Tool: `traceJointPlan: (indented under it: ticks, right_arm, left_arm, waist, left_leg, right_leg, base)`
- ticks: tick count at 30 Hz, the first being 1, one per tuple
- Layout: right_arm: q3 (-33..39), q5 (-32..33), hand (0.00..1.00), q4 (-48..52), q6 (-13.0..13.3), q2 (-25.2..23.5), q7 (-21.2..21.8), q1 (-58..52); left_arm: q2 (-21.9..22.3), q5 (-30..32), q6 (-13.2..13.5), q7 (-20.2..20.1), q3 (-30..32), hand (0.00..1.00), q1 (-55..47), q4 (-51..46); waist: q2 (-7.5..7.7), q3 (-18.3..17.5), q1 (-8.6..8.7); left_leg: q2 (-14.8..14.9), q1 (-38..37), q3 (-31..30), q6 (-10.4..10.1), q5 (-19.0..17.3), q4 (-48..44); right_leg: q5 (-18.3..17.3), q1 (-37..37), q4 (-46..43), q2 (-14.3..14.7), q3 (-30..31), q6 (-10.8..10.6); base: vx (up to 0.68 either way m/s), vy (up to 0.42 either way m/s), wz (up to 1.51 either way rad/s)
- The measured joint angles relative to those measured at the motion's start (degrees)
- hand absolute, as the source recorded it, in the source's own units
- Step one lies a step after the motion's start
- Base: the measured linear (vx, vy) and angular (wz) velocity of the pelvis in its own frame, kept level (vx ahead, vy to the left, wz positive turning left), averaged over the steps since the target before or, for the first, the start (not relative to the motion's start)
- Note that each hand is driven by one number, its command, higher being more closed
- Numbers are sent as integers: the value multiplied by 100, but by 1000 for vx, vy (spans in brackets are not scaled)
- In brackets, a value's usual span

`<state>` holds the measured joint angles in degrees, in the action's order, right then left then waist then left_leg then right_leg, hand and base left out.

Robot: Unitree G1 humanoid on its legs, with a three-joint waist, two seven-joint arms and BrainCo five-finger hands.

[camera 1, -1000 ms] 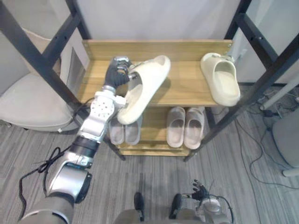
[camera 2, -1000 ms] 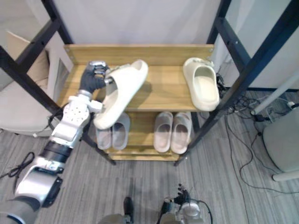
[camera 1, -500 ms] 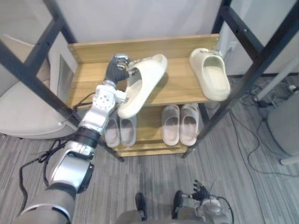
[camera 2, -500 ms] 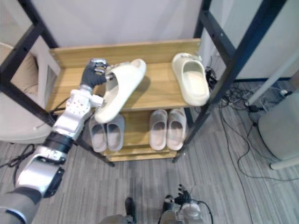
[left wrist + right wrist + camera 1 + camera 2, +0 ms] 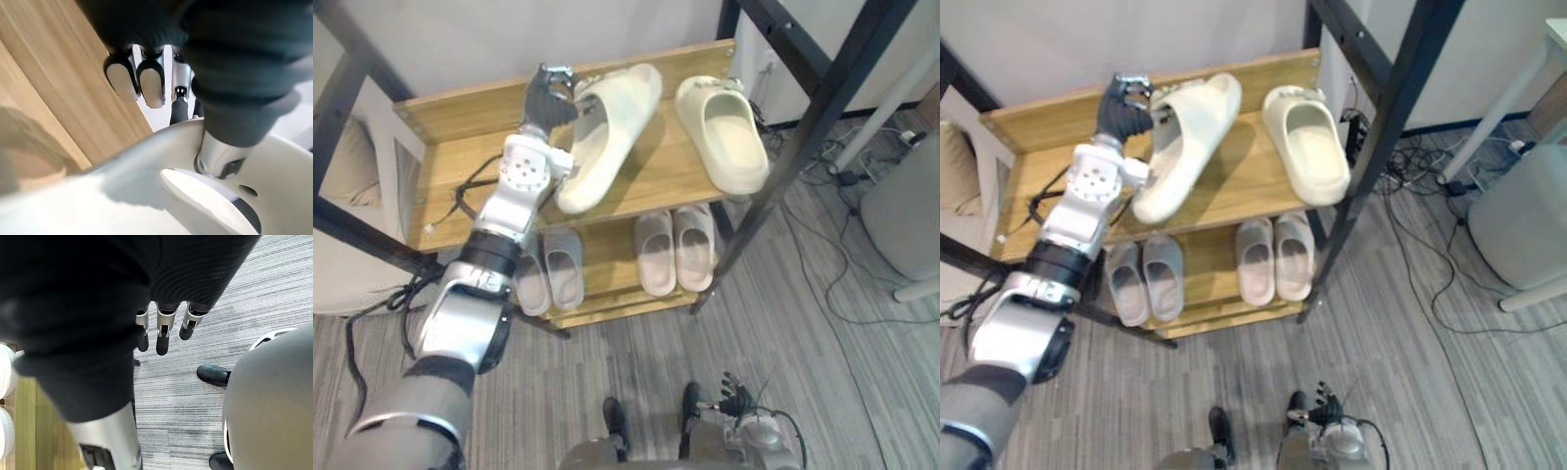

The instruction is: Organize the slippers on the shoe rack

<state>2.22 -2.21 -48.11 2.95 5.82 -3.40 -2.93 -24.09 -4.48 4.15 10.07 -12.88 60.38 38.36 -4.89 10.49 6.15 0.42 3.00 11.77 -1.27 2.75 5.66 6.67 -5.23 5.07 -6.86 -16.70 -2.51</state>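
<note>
Head views: your left hand (image 5: 551, 93) is curled round the upper of a cream slipper (image 5: 607, 137), held tilted over the shoe rack (image 5: 450, 166) top shelf, with its mate (image 5: 724, 132) lying near. Left wrist view: fingers (image 5: 149, 83) folded, thumb seemingly pressed into the slipper. Right wrist view: your right hand (image 5: 164, 330) hangs with fingers straight above the floor (image 5: 195, 401).

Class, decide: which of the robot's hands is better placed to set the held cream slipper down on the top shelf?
Left. The left hand is curled round the cream slipper over the top shelf. The right hand hangs low above the floor, fingers relaxed, far from that shelf.
</note>
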Motion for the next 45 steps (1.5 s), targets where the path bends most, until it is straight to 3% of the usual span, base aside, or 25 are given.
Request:
traceJointPlan:
  ticks: [14, 20, 21, 45]
  right_arm:
    - [210, 44, 0, 220, 57, 39, -11, 11]
    - [261, 112, 0, 244, 118, 47, -71, 56]
    - [291, 120, 0, 241, 118, 44, -92, 57]
    - [393, 230, 0, 214, 131, 55, -153, 64]
  left_arm:
    - [15, 449, -138, 222, 184, 100, 378, 549]
    - [16, 454, -186, 267, 198, 100, 633, 622]
    - [16, 455, -187, 336, 200, 0, 653, 622]
    - [569, 428, -202, 485, 296, 0, 699, 613]
  waist:
    - [-169, 205, 68]
    - [-166, 333, 99]
    - [-166, 333, 100]
    - [-154, 429, 119]
  left_leg:
    - [-20, 100, 115, 38, -28, -41]
    - [-19, 235, 136, 39, -28, -58]
    - [-22, 244, 161, 39, -28, -58]
    - [-55, 128, -17, 55, -16, -68]
  right_leg:
    - [67, -187, 0, -15, 207, -12]
    - [111, -327, 0, -14, 237, -4]
    - [117, -347, 0, -15, 263, -5]
    - [129, -147, 2, -56, 112, -14]
  base:
    - [9, 8, -6]
    - [5, 6, -2]
    - [28, 12, -9]
    - [12, 6, 3]
